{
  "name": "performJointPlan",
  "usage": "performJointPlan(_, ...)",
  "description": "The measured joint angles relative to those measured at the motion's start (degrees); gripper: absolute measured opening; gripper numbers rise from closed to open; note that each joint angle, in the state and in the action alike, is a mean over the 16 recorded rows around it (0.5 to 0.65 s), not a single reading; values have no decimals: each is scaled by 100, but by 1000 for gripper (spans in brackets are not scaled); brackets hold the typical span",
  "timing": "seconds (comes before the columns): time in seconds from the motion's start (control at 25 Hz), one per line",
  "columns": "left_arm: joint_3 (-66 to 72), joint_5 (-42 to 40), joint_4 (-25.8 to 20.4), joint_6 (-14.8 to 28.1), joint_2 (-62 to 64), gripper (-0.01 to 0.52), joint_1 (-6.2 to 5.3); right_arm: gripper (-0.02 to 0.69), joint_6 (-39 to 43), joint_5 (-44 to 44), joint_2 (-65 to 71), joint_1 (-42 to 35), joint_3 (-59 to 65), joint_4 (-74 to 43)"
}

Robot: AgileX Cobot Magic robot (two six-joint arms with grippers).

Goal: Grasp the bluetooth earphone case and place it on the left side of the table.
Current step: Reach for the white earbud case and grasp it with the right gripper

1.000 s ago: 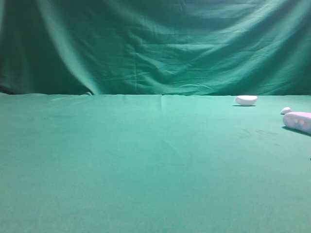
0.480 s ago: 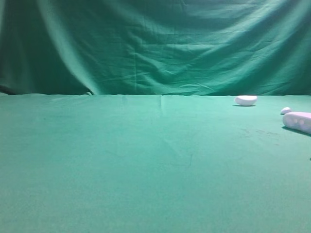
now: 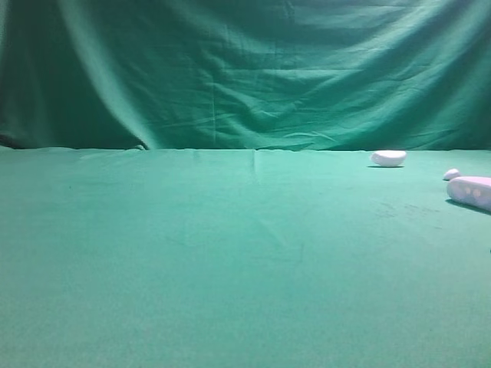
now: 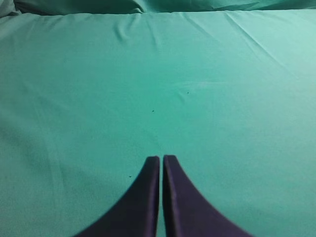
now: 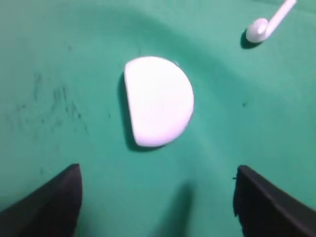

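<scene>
Nothing on the bench has visibly shifted over the last second: in the high view the three white pieces sit where they were, and neither arm has come into that frame. The earphone case lies at the far right edge of that view, partly cut off by the frame. Its long axis runs roughly left to right and dips a little toward the right, and its dimpled face is turned toward the camera. A tiny white bit sits just beside its left end, and a half-oval lump rests further back and to the left, well apart from it. The left gripper has its jaws pressed together over bare green cloth, with none of the white pieces in its view. The right gripper has its jaws spread wide and empty. Ahead of them, centred in the gap, lies a white half-oval shape with one flat side, and an earbud lies beyond it to the upper right. That shape looks to me like the case rather than the lump, though I cannot be sure. The case lies on the right arm's side, so the right arm is the nearer one, and a grip would best close across the short width of the case.
</scene>
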Motion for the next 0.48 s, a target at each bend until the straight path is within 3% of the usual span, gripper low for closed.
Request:
performJointPlan(0.24, 0, 0, 0, 0, 0, 0, 0, 525, -84, -209, 922, 0, -470, 5)
performJointPlan(0.48, 0, 0, 0, 0, 0, 0, 0, 469, -119, -272, 1455, 0, -794, -18)
